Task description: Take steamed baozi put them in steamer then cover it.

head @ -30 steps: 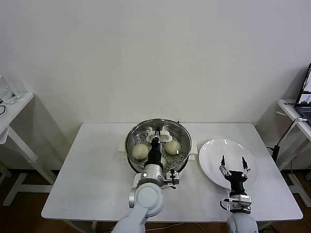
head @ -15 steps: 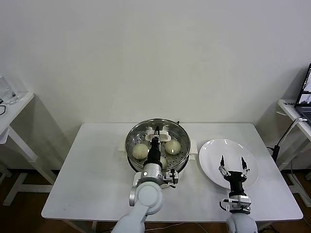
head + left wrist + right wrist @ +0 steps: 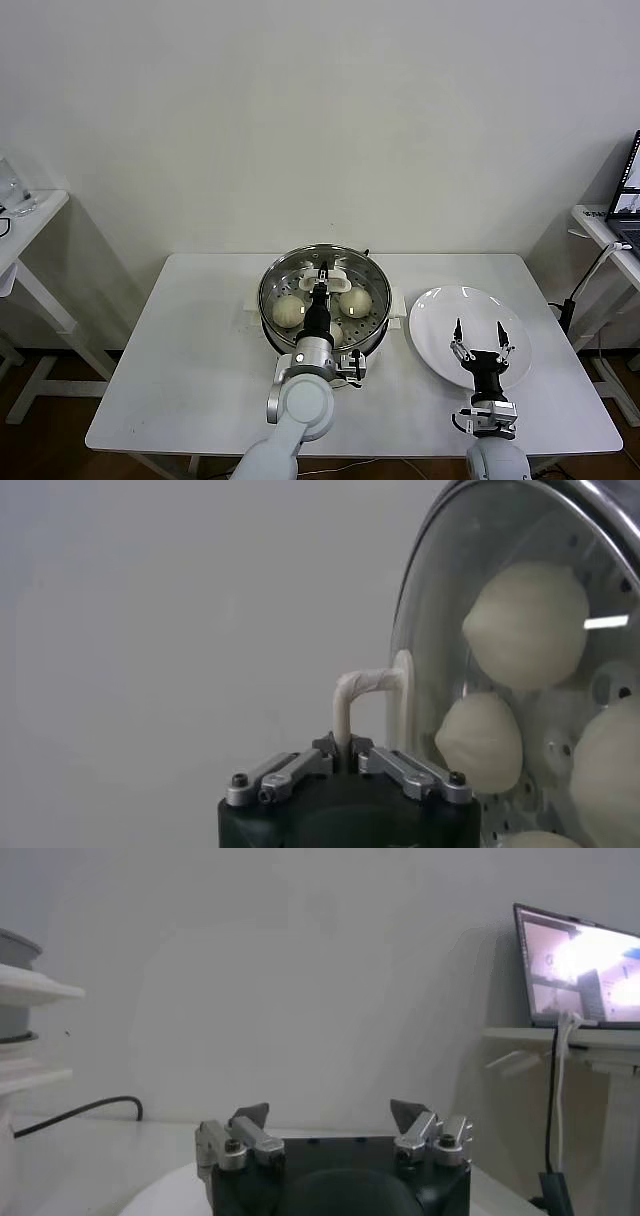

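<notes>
On the white table [image 3: 190, 370] the steamer [image 3: 275, 282] holds baozi [image 3: 288, 311] under the cover [image 3: 470, 570]; some seem hidden behind the arm. The left gripper [image 3: 346, 748], reaching over it, pinches the cover's handle [image 3: 362, 688]. The right gripper [image 3: 479, 338] hovers spread above the plate [image 3: 440, 310].

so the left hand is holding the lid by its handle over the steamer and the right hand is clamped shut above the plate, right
Not quite: the right hand is open, as the head view shows, above the plate. The left hand does grip the lid by its handle over the steamer.
</notes>
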